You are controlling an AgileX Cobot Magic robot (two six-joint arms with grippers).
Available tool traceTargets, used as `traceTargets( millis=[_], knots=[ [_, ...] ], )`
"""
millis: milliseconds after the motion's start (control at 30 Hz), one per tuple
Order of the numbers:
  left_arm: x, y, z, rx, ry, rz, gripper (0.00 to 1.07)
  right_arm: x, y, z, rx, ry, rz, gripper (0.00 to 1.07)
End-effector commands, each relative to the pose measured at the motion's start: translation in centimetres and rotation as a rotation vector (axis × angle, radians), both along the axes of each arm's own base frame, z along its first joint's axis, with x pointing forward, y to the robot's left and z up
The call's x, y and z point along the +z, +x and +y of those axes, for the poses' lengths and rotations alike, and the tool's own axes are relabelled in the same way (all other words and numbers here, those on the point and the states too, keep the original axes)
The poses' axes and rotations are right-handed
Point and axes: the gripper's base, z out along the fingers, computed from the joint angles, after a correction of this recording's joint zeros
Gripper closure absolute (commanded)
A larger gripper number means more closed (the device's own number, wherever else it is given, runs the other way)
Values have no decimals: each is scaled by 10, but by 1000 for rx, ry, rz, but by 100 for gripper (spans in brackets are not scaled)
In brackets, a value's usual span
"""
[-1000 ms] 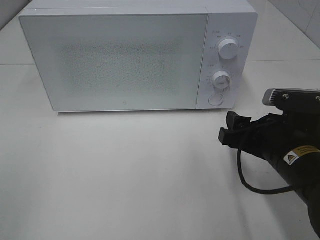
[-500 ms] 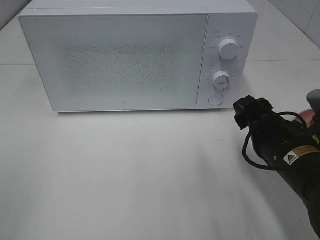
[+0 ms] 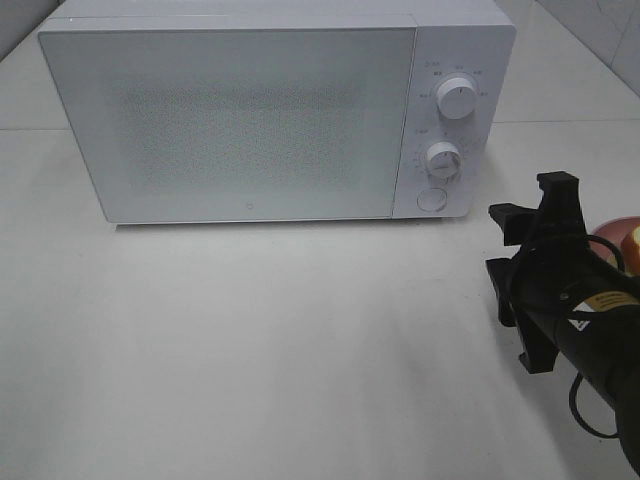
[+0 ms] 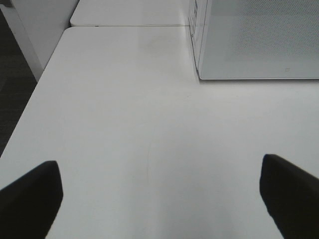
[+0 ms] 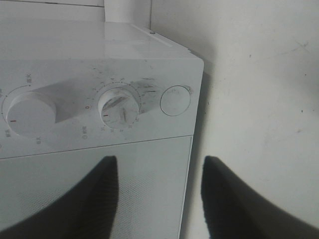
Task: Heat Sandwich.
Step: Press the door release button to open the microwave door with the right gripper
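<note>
Biggest worry: missing the round release button [image 3: 431,199] on the microwave [image 3: 230,120]. Sits lowest on the microwave's control panel, just below the lower knob [image 3: 443,159], so it'd be easy to bump the dial instead by drifting a touch toward the microwave's top.

Right gripper [image 5: 159,159]: rolled onto its side, claws parted and grasping nothing, aimed at the microwave's front right corner near that button. Could end up straddling the button or scraping the panel by pushing with 2 spread tips rather than 1 square contact. Could also shove the whole microwave backwards on the table [image 3: 250,380] by pressing too hard.

Main blocker: microwave door shut, so no loading anything before popping it.

Sandwich [image 3: 632,240]: barely showing, just a tan sliver on a pink plate [image 3: 608,232] off to the right of the microwave, mostly hidden behind the right arm. Can't make out bread or filling from here. Worth minding that arm, parked right beside the plate, plus the black cable [image 3: 578,405] looping under it. Might clip or drag the plate by swinging away from the microwave carelessly.

Left gripper [image 4: 159,184]: released, spread wide, empty, high over bare table out front of the microwave's left corner. Not in anyone's way.
</note>
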Motion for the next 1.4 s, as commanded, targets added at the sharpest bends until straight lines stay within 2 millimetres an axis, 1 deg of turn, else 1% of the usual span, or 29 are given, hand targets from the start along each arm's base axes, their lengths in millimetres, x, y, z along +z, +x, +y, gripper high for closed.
traceTargets(
  millis=[33, 67, 100, 133, 167, 467, 633, 700, 733, 767, 867, 933, 1067, 1100, 1200, 1300, 1400],
  knots=[
    [0, -4, 0, 3, 1, -35, 5, 6, 2, 1, -9, 27, -61, 78],
    [0, -4, 0, 3, 1, -35, 5, 6, 2, 1, -9, 27, -59, 86],
    [0, -4, 0, 3, 1, -35, 5, 5, 2, 1, -7, 26, -55, 100],
    [0, -4, 0, 3, 1, -35, 5, 5, 2, 1, -7, 26, -55, 100],
    [0, -4, 0, 3, 1, -35, 5, 5, 2, 2, -4, 26, -54, 107],
    [0, -4, 0, 3, 1, -35, 5, 4, 2, 3, -2, 46, -34, 106],
    [0, -4, 0, 3, 1, -35, 5, 1, 4, 6, -2, 83, 15, 107],
    [0, -4, 0, 3, 1, -35, 5, 0, 8, 7, 16, 86, 34, 107],
    [0, -4, 0, 3, 1, -35, 5, 2, 14, 10, 48, 87, 40, 107],
    [0, -4, 0, 3, 1, -35, 5, 2, 14, 10, 48, 87, 40, 107],
    [0, -4, 0, 3, 1, -35, 5, 5, 29, 8, 65, 91, 45, 107],
    [0, -4, 0, 3, 1, -35, 5, 5, 32, 8, 69, 90, 52, 107],
    [0, -4, 0, 3, 1, -35, 5, 5, 45, 7, 83, 83, 78, 107],
    [0, -4, 0, 3, 1, -35, 5, 5, 45, 7, 83, 83, 78, 107],
    [0, -4, 0, 3, 1, -35, 5, -2, 54, 8, 84, 76, 92, 107],
    [0, -4, 0, 3, 1, -35, 5, -8, 59, 10, 91, 80, 106, 107],
    [0, -4, 0, 3, 1, -35, 5, -14, 69, 17, 97, 90, 110, 107]
  ],
)
